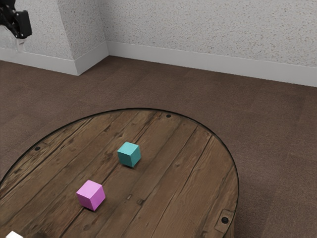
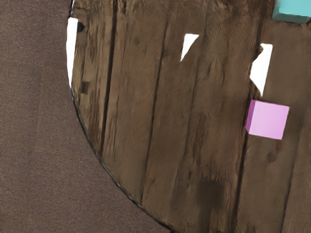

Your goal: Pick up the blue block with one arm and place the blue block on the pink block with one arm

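The blue block [image 1: 129,153], a teal cube, rests on the round wooden table [image 1: 188,163] near its middle. The pink block [image 1: 90,195] sits apart from it, closer to the front and toward the exterior view's left. Black parts of my gripper [image 1: 15,24] hang high in the exterior view's upper left corner, far above and away from both blocks. In the wrist view, the pink block [image 2: 267,119] lies on the planks and a corner of the blue block [image 2: 292,10] shows beyond it.
The table's dark rim [image 2: 92,145] curves past brown carpet floor [image 1: 257,99]. A small white object [image 1: 14,234] pokes in at the table's front left edge. White-skirted walls [image 1: 198,29] stand behind.
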{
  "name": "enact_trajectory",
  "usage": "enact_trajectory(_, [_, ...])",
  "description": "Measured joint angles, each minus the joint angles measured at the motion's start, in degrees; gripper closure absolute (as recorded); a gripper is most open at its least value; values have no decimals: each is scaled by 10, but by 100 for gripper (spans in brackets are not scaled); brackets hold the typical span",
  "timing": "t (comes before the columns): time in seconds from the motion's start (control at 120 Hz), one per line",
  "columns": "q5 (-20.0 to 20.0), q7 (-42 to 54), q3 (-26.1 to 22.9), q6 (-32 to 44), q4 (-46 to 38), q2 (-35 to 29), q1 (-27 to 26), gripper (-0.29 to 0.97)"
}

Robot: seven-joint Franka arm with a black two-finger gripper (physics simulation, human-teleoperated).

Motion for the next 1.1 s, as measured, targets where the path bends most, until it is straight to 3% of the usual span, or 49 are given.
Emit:
enact_trajectory(0.083, [0, 4, -20, 45, 4, 8, 8, 0])
enact_trajectory(0.15, [-8, 4, -34, 86, 2, 52, 23, 0])
enact_trajectory(0.267, [-88, 5, -67, 175, 7, 191, 49, 0])
enact_trajectory(0.35, [-126, 4, -169, 226, 0, 237, 140, 0])
enact_trajectory(0.483, [-151, -15, -391, 308, -81, 248, 330, 0])
enact_trajectory(0.55, [-155, -30, -437, 345, -103, 253, 369, 0])
enact_trajectory(0.675, [-154, -58, -451, 413, -138, 284, 382, 0])
enact_trajectory(0.858, [-151, -87, -402, 473, -159, 329, 345, 0])
enact_trajectory(1.1, [-159, -99, -397, 543, -194, 377, 324, 0])
